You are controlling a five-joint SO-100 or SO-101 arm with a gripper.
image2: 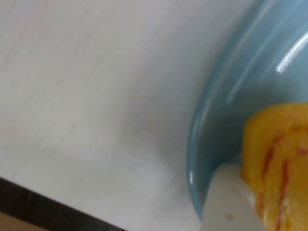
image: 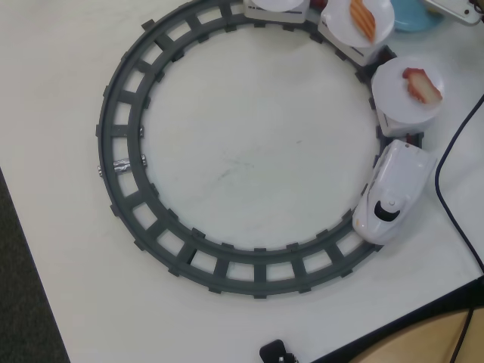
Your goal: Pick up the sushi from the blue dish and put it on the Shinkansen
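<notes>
Tool's white finger [image2: 230, 204] touches spongy yellow sushi [image2: 281, 159] in glossy blue dish [image2: 226, 120].

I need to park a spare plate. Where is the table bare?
Inside the track loop the white table is bare, also left of the loop. Crowded upper right: Shinkansen, its plates, blue dish, black cable.

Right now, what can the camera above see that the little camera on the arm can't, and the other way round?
Only the overhead view shows the round grey track, the Shinkansen on it, and its white plates carrying an orange-striped piece and a red-and-white piece.

Only the wrist view shows the sushi, yellow with reddish streaks, lying in the blue dish with a white part, probably of the gripper, right against it.

Both show the white table and the blue dish, which is just a sliver at the overhead view's top edge.
</notes>
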